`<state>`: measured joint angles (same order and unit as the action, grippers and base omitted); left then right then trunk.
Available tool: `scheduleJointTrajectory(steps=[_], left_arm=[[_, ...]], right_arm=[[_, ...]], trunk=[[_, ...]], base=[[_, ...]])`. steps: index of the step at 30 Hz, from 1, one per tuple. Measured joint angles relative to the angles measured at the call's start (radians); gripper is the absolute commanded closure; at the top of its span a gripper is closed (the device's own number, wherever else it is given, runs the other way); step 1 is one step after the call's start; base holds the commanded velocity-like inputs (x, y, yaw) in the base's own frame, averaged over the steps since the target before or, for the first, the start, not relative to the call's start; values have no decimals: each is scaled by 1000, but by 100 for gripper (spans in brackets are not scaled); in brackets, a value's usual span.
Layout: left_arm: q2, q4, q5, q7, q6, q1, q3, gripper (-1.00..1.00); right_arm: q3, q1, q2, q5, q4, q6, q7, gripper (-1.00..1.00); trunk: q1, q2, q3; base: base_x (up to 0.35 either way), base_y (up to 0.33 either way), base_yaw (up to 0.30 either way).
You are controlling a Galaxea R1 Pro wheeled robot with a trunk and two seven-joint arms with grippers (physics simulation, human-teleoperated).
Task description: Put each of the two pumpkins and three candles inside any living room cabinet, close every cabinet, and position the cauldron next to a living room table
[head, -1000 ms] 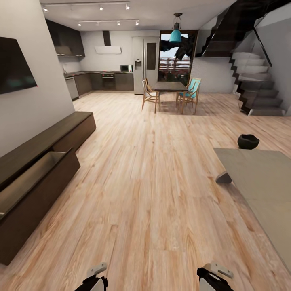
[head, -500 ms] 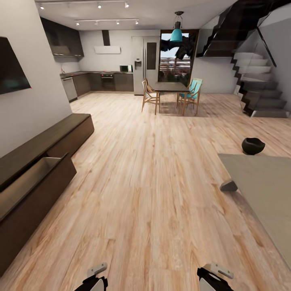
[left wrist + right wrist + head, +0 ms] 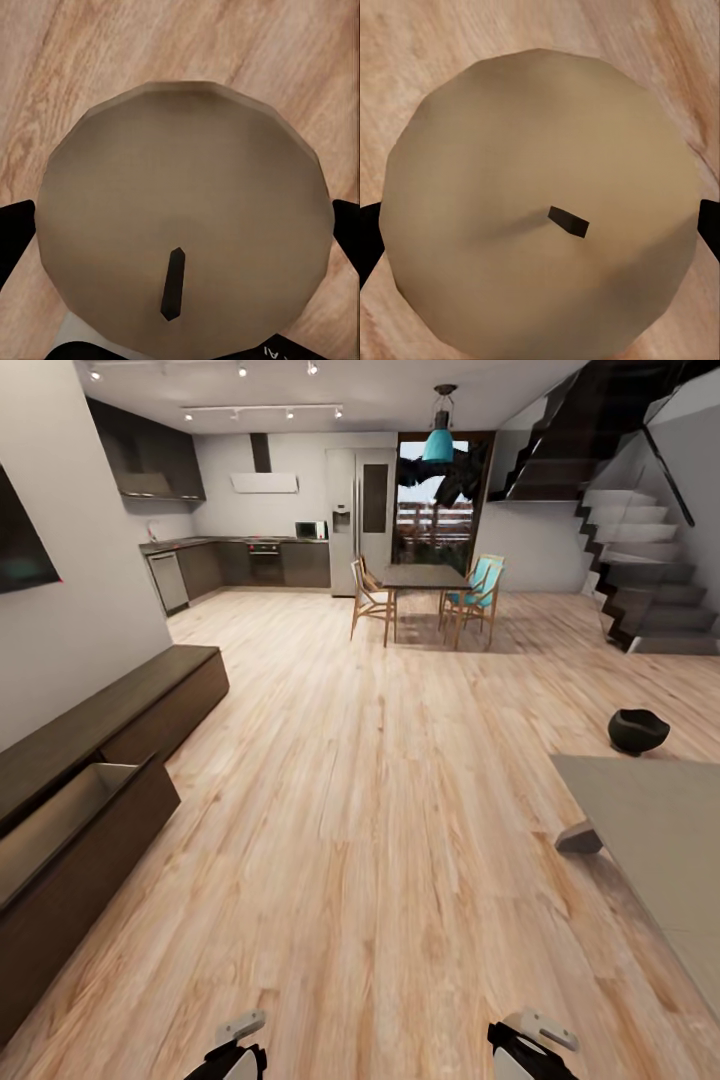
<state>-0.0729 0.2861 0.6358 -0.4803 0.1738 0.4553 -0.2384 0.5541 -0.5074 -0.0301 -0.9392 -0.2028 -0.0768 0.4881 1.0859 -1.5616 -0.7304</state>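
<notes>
We look across a wide pale wooden plank floor (image 3: 380, 810) that runs from our base up to a dark kitchen at the far end. Along our left side stands the long, low dark-brown wooden cabinet (image 3: 150, 700), its flat top running beside the wall; the nearer compartment (image 3: 70, 830) stands pulled out and open, and its near end is cut off by the edge of the head view. To our right lies the low rectangular coffee table with a grey top (image 3: 660, 830), only its near corner and one wedge-shaped leg showing, the rest cut off. Just beyond the table's far edge, on the floor, sits the small round black cauldron (image 3: 638, 730), well apart from both of our grippers.

Our left gripper (image 3: 180, 225) grasps a stubby tan-beige cylindrical candle (image 3: 184, 217) with a short dark wick; its dark fingers (image 3: 15, 240) sit at either side of the wax, at the picture's edges. Our right gripper (image 3: 540, 225) likewise clasps a second tan-beige candle (image 3: 536, 202), dark fingers (image 3: 711, 229) flanking it. Each candle blocks most of the floor beneath it, and we cannot make out the finger contact itself. In the head view only the white and black upper parts of both grippers peek in at the bottom edge.
</notes>
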Motion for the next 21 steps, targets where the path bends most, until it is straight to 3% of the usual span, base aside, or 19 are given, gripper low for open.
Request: scheduleJointTrajectory(steps=[15, 21], left_arm=[[-1, 0, 0, 0, 0, 0, -4, 100], [-7, 0, 1, 0, 0, 0, -5, 100]], right_arm=[[0, 0, 0, -2, 0, 0, 0, 100], [0, 0, 0, -1, 7, -37, 2, 100]], trunk=[[0, 0, 0], [0, 0, 0]], base=[[273, 0, 0], [253, 0, 0]])
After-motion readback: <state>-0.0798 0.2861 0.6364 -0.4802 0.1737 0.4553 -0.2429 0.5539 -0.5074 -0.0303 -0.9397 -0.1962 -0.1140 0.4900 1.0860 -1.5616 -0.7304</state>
